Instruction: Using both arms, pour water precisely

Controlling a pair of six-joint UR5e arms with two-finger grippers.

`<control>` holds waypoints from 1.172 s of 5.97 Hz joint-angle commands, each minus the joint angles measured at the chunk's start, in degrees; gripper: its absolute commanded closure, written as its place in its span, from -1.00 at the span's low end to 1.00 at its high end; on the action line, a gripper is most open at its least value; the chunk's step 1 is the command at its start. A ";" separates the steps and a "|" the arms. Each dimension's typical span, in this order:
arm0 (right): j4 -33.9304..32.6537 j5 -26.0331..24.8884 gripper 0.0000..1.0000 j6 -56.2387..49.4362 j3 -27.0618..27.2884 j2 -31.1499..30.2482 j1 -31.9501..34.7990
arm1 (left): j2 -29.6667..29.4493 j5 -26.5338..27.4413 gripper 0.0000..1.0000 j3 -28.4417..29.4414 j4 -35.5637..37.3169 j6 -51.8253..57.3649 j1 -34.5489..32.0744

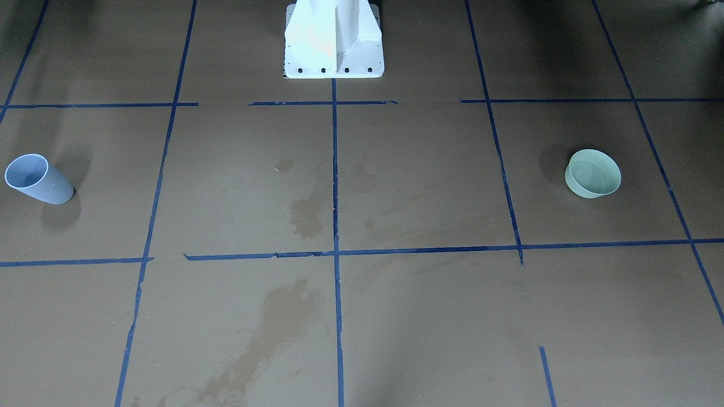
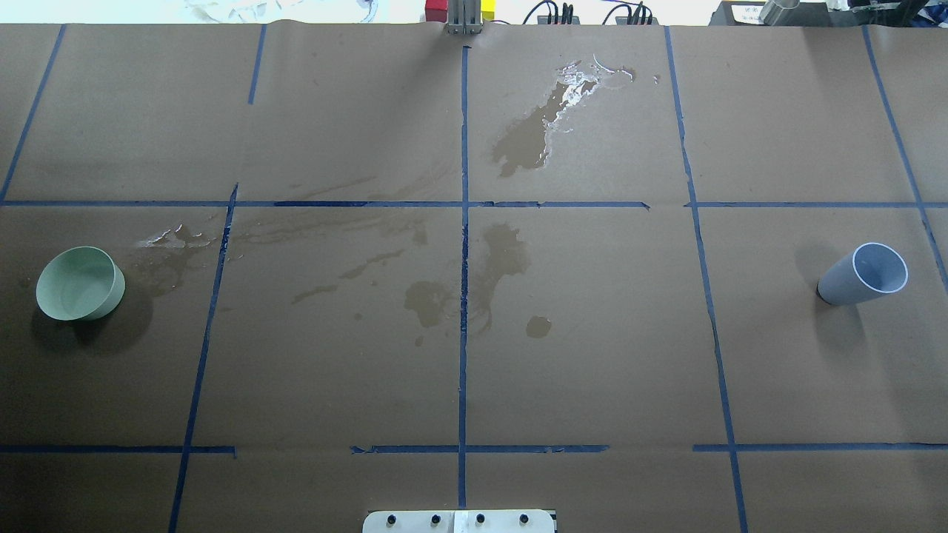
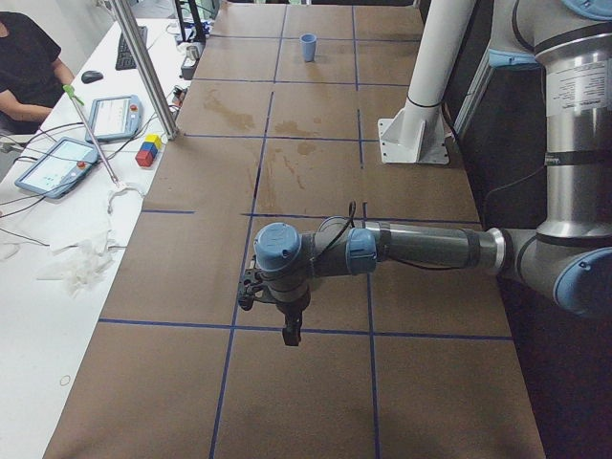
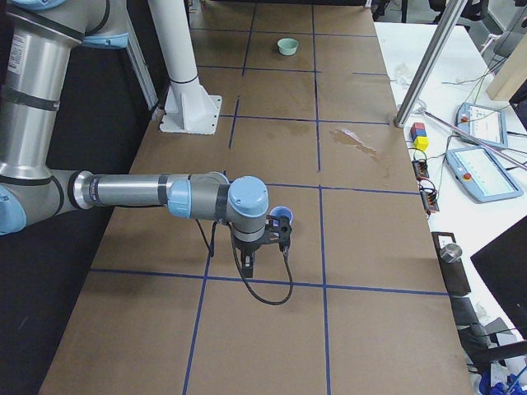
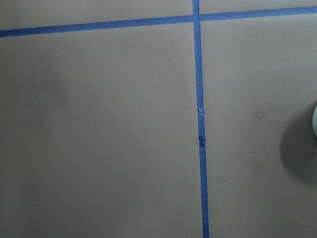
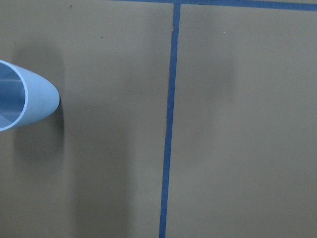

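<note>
The left gripper [image 3: 280,314] hangs off the end of the left arm [image 3: 421,249], pointing down at the brown paper [image 2: 592,333]. It has hold of nothing that shows, but only the side camera catches it, so I cannot tell how far its jaws are parted. The same goes for the right gripper [image 4: 262,245] on the right arm [image 4: 132,193]: it hovers with nothing visibly held, and its opening cannot be told. The left wrist camera catches just the edge of a vessel, the right one much of another. This suggests the grippers are parked beside the vessels, not over them, likely ready for a side-on grasp. The green bowl [image 2: 80,283] stands upright far out to the white pedestal's [image 1: 334,42] left-arm side, and the blue cup [image 2: 863,275] stands equally far out on its right-arm side. This split looks deliberate: one vessel within each arm's reach, with the ground straight ahead of the pedestal left free for the pour itself. The water [image 2: 72,295] shows as a faint sheen in the bowl's bottom, and whether the cup holds any I cannot tell. Wet stains [image 2: 503,255] darken the paper ahead of the pedestal, and a glistening puddle [image 2: 570,89] lies farther out.
</note>
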 commanded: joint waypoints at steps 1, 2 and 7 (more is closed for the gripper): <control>-0.08 0.08 -1.00 -0.01 0.03 0.00 -0.06 | 0.20 0.41 -1.00 0.48 -1.91 0.52 0.09; 0.01 0.08 -1.00 -0.01 0.03 0.00 -0.06 | 0.64 0.42 -1.00 0.58 -2.19 0.79 0.00; 0.01 0.08 -1.00 0.08 0.12 0.00 -0.06 | 0.82 -0.28 -1.00 -0.91 -2.72 0.61 -0.09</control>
